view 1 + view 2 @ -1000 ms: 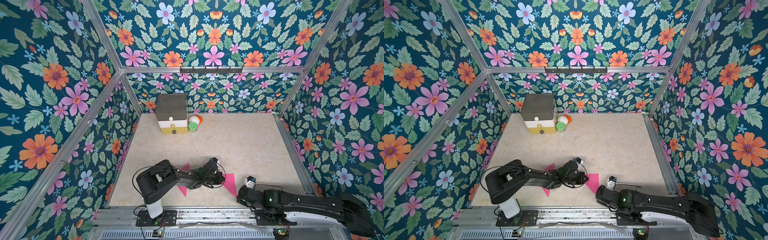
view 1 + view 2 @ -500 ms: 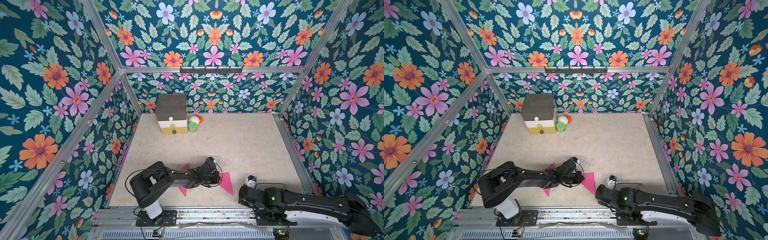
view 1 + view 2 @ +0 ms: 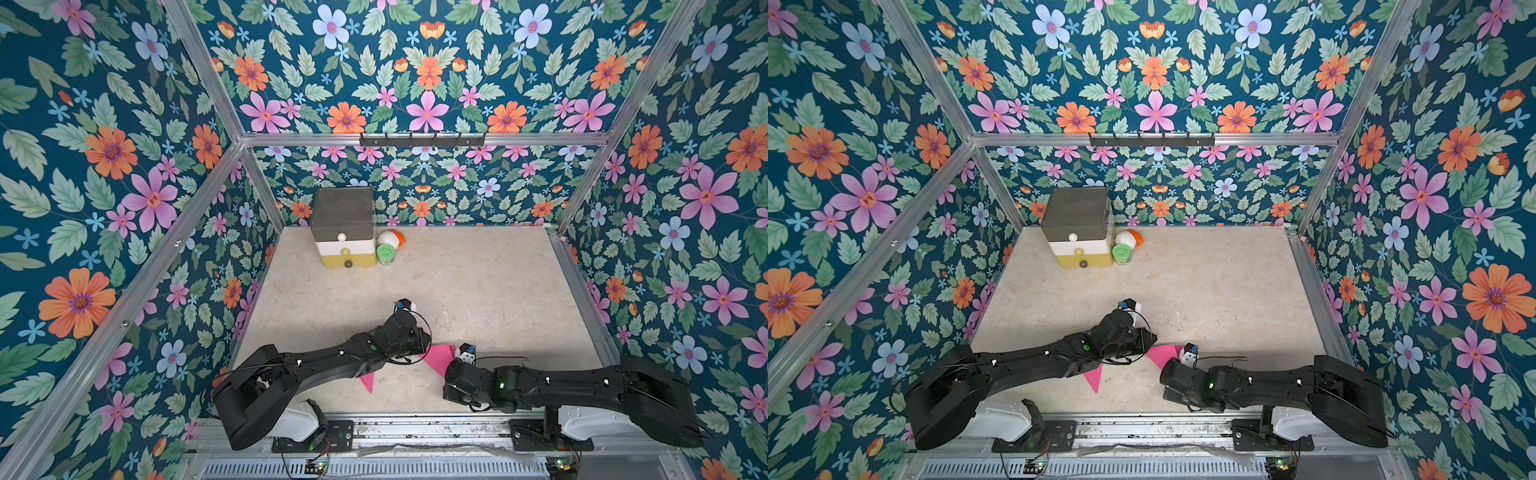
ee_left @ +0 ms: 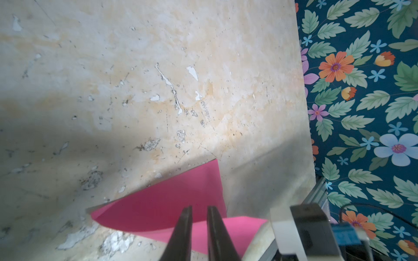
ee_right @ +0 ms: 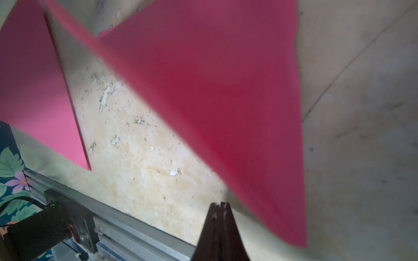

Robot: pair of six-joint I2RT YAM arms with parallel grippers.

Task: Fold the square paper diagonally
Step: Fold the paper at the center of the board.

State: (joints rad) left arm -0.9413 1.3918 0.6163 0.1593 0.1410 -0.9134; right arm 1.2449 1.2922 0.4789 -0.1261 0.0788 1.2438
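Jaws slightly parted, the left gripper (image 4: pixel 200 217) hovers over the curled pink paper (image 4: pixel 162 203); the clenched right gripper (image 5: pixel 219 204) should hold corners aligned before creasing.

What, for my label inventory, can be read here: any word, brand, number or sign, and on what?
No text can be read in any view.
On the green-lidded jar: any print is too small to read.
On the blue patch of the right arm's wrist camera: blurred, unreadable.
On the pink paper: no print showing.
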